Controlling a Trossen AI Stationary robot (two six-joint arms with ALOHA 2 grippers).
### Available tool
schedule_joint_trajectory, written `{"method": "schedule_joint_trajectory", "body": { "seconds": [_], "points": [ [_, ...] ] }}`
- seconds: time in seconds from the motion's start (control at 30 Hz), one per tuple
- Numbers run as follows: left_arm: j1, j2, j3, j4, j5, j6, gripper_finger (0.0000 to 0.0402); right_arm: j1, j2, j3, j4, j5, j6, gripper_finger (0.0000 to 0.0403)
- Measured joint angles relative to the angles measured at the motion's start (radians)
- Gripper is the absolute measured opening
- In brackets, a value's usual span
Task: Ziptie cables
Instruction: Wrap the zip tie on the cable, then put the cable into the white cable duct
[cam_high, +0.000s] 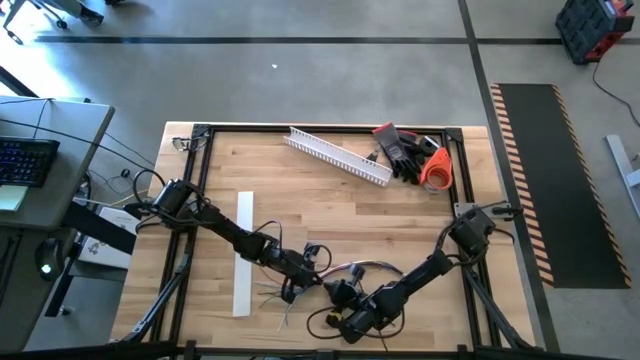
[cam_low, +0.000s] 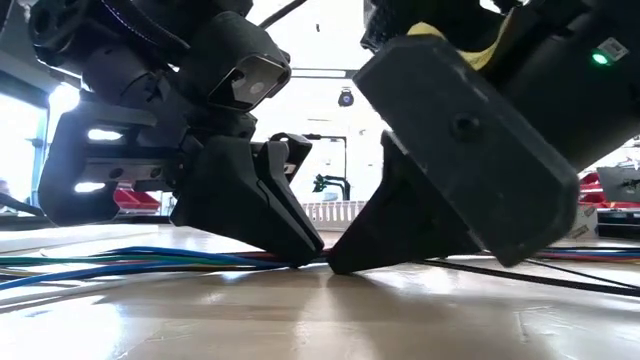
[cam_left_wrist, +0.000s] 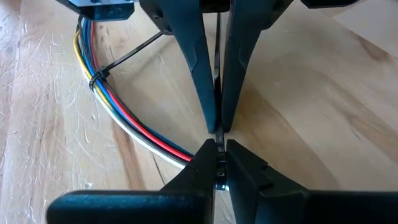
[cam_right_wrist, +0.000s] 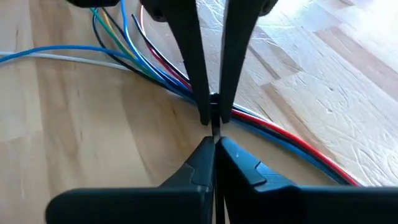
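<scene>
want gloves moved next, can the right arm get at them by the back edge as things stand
Probably not right away: the right tool is shut at the cables, tip to tip with the left tool. The gloves lie unobstructed.

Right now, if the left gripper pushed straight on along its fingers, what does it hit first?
The right gripper. In the left wrist view the left gripper points tip to tip at it, both shut on something thin and dark over the cables. The gap looks almost nil; depth unclear.

White slotted channel, black-red gloves, orange tape roll well beyond claws; white strip left.
</scene>
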Motion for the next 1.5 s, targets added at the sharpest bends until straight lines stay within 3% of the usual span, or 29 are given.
{"method": "schedule_joint_trajectory", "body": {
  "seconds": [0.23, 0.5, 0.7, 0.83, 1.0, 1.13, 1.27, 1.5],
  "points": [
    [0.000, 0.000, 0.001, -0.023, -0.014, 0.008, 0.0006, 0.063, -0.001, 0.001, -0.098, 0.023, 0.134, 0.0001],
    [0.000, -0.014, -0.002, -0.008, -0.020, 0.010, 0.0008, 0.054, -0.002, 0.015, -0.120, 0.007, 0.113, 0.0001],
    [-0.007, -0.096, -0.005, -0.066, -0.050, 0.026, 0.0063, 0.043, -0.020, 0.090, -0.262, -0.104, 0.082, 0.0004],
    [-0.006, -0.191, -0.004, -0.137, -0.114, 0.018, 0.0107, 0.046, -0.054, 0.137, -0.378, -0.133, 0.057, 0.0040],
    [0.021, -0.302, -0.002, -0.236, -0.248, 0.027, 0.0142, 0.055, -0.082, 0.201, -0.548, -0.159, 0.043, 0.0117],
    [0.144, -0.342, -0.002, -0.297, -0.251, 0.026, 0.0159, 0.083, -0.095, 0.242, -0.624, -0.172, -0.033, 0.0178],
    [0.346, -0.344, 0.001, -0.306, -0.144, 0.066, 0.0163, 0.120, -0.106, 0.286, -0.743, -0.155, 0.003, 0.0219],
    [0.716, -0.320, 0.069, -0.301, 0.107, 0.180, 0.0163, 0.214, -0.135, 0.327, -0.967, 0.077, 0.282, 0.0232]
  ]
}}
